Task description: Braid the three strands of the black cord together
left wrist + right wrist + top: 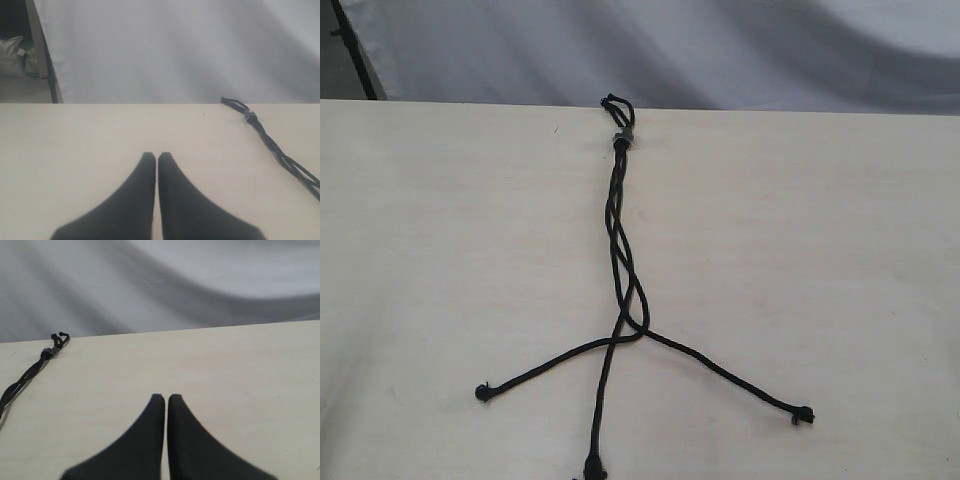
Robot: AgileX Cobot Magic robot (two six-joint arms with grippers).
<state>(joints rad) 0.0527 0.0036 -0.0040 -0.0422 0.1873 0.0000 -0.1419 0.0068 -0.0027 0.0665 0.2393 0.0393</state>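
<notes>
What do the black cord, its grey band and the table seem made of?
Black cord: likely textile fibre, matte; it lies limp, without shine. Grey band: too small to tell, perhaps tape. Table: pale wood or laminate, dull, faint grain.

Bright, soft, even light; cord (616,175) casts almost no shadow on table (440,250). Curtain (670,50) behind table shadowed in folds. Wrist fingers (140,200) blurred.

The cord (616,180) is matte black, with a grey band (622,139). The table (440,250) is pale cream with faint grain. The backdrop cloth (720,50) is light grey.
</notes>
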